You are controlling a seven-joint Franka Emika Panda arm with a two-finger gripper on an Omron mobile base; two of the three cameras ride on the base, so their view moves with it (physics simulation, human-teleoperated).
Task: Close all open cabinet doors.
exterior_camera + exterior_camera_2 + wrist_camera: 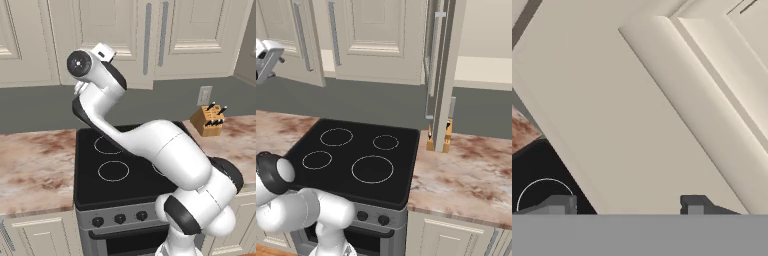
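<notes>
A: Where are the cabinet doors (372,37)?
B: Above the stove (356,157). One door (442,75) swings out edge-on, right of the stove, over the tabletop (466,175).
A: And the tool (627,205)?
B: Its fingers stand apart, holding nothing, close against a door panel.

I see a black glass cooktop (356,160) with four white burner rings set between two stretches of reddish marbled countertop (466,175), and a row of dark knobs (120,218) on the grey oven front below it. A wooden knife block (207,121) with dark handles stands on the counter to the right of the cooktop, just below a wall outlet (204,95) on the grey backsplash (356,102). Cream base-cabinet doors (456,237) sit under the counter.
</notes>
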